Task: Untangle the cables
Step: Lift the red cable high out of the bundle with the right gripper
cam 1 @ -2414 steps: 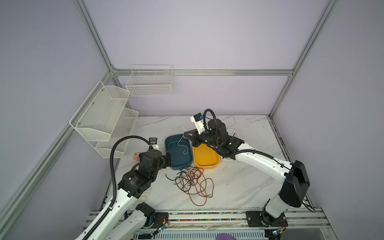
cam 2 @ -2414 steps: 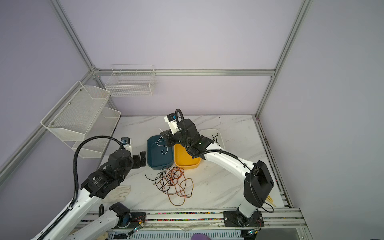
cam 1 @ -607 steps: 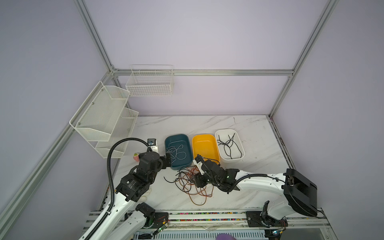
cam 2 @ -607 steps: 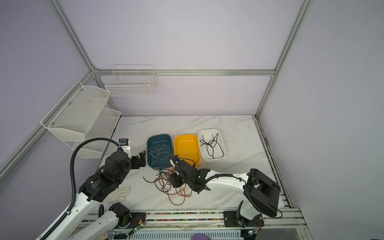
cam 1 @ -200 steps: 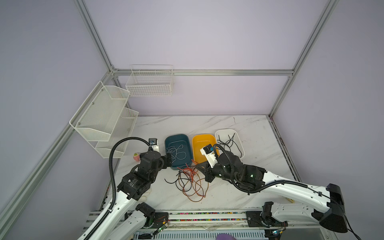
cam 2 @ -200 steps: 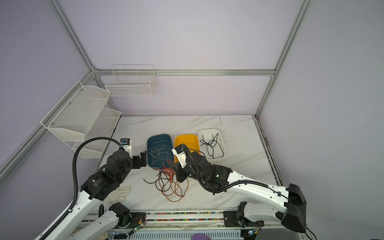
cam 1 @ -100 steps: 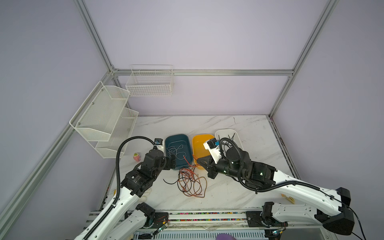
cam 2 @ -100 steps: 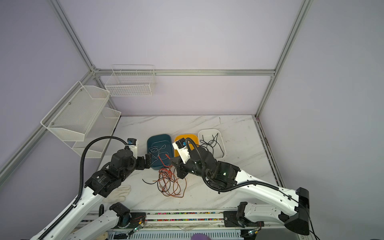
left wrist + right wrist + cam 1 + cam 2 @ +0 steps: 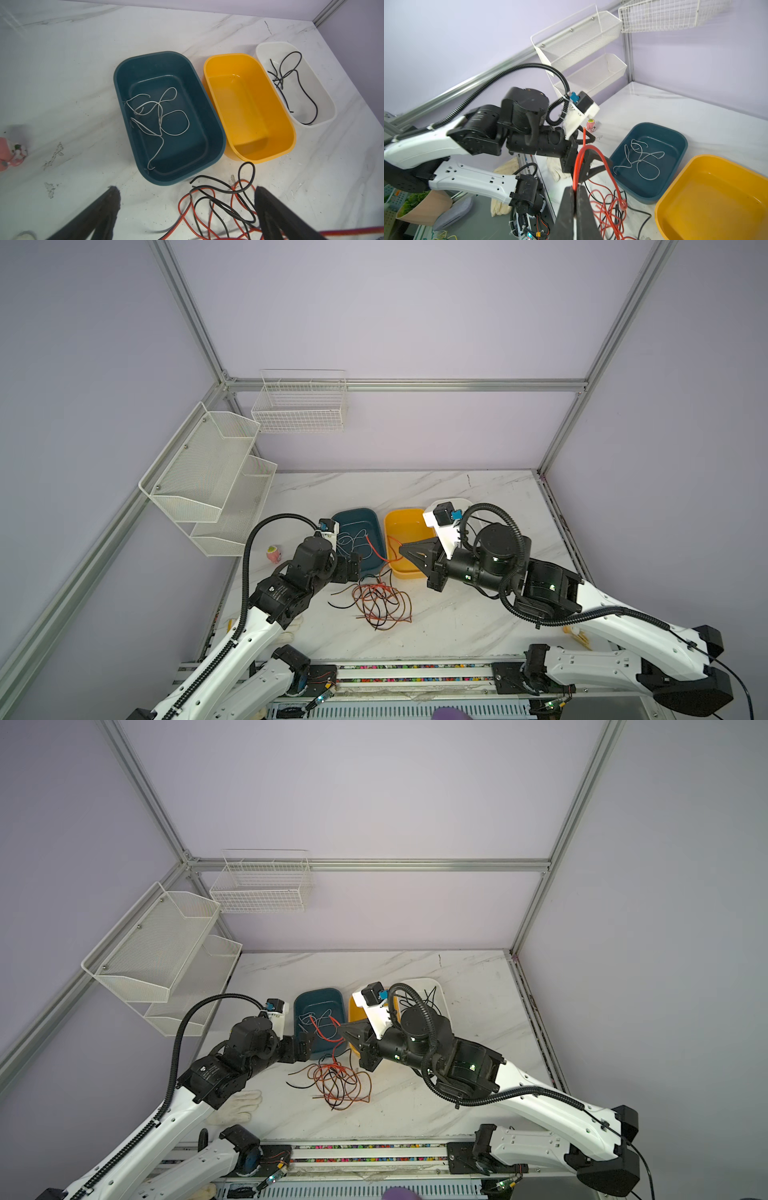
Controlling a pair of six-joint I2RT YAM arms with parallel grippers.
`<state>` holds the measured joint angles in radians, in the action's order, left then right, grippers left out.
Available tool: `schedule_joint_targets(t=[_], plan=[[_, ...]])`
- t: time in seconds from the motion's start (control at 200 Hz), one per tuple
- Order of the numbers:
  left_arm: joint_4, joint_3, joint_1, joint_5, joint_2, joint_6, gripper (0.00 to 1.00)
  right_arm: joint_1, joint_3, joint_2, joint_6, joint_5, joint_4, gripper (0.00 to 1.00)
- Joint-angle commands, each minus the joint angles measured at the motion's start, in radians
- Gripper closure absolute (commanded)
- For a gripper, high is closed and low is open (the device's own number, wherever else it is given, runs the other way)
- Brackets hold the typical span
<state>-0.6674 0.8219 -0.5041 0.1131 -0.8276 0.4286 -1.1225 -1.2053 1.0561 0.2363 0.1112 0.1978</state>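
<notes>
Cables (image 9: 380, 601) lie in a loose red-and-black tangle on the table (image 9: 457, 622), toward its front edge and just in front of the blue tray (image 9: 353, 512) and the yellow tray (image 9: 405, 512). The right gripper (image 9: 575, 188) is clamped on a red cable (image 9: 591, 148) and raised above the table, near where those two trays meet. The strand arches up from the closed jaws and drops into the tangle. The left gripper (image 9: 187, 197) stands wide open, holding nothing, by the blue tray's front corner at the tangle's left side. In the left wrist view some strands show between its fingers (image 9: 270, 207). A white cable (image 9: 160, 116) curls inside the blue tray, and a black cable (image 9: 299, 87) lies in the white tray (image 9: 326, 108), which is just beside the yellow one. A pink toy (image 9: 272, 553) sits near the table's left edge.
</notes>
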Motion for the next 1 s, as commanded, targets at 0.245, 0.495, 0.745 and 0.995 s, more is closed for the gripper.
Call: schedule_joint_targets(t=[0.245, 0.495, 0.745, 0.995], plan=[[0.149, -0.13, 0.007, -0.21, 0.089, 0.191, 0.0, -0.006, -0.066, -0.043, -0.015, 0.049, -0.138, 1.0], [0.166, -0.142, 0.005, -0.207, 0.069, 0.199, 0.0, -0.007, -0.154, -0.042, -0.041, -0.031, -0.156, 1.0], [0.163, -0.143, 0.006, -0.186, 0.036, 0.204, 0.0, -0.007, -0.246, -0.02, -0.086, -0.102, -0.158, 1.0], [0.08, -0.056, 0.006, -0.1, 0.046, 0.136, 0.0, -0.005, -0.277, -0.001, -0.166, -0.233, -0.15, 1.0]])
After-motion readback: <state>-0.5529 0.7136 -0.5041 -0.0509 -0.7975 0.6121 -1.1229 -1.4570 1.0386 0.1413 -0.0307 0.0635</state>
